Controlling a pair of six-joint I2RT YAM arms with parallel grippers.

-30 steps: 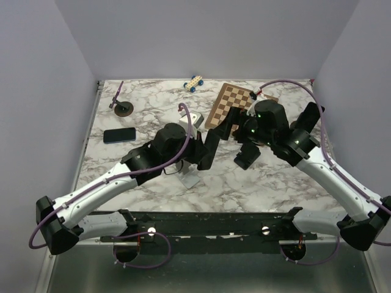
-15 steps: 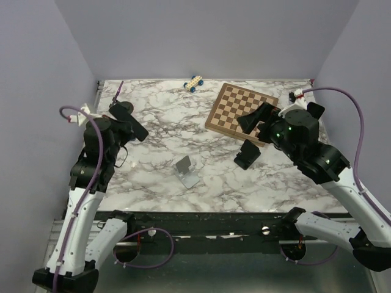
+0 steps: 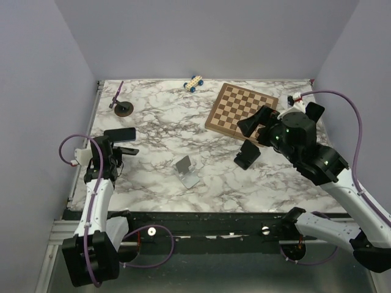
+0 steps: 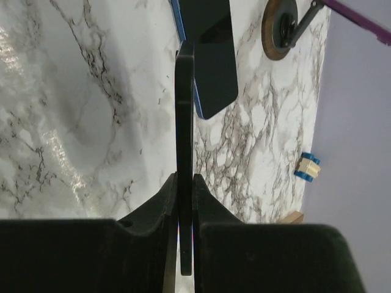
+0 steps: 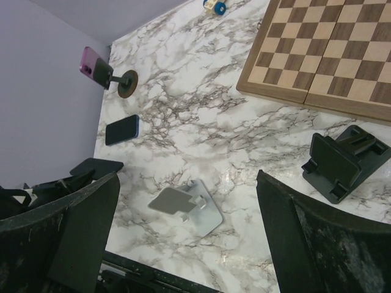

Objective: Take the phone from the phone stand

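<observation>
My left gripper (image 3: 117,151) is shut on a thin black phone (image 4: 184,122), seen edge-on between the fingers (image 4: 160,204) in the left wrist view. It hangs near the table's left edge, close beside a blue-edged phone (image 3: 119,134) lying flat. The grey phone stand (image 3: 186,171) sits in the front middle with nothing on it, also clear in the right wrist view (image 5: 183,204). My right gripper (image 3: 256,129) stands open high over the right side, holding nothing.
A black stand (image 3: 246,154) sits right of the grey one. A chessboard (image 3: 241,110) lies at the back right and a toy car (image 3: 193,83) at the back. At back left, a purple phone (image 3: 116,94) rests on a round-based holder (image 3: 125,108).
The left arm swung from the grey stand to the table's left edge with the black phone in its grip. The right arm drew back to the right and stayed open.
</observation>
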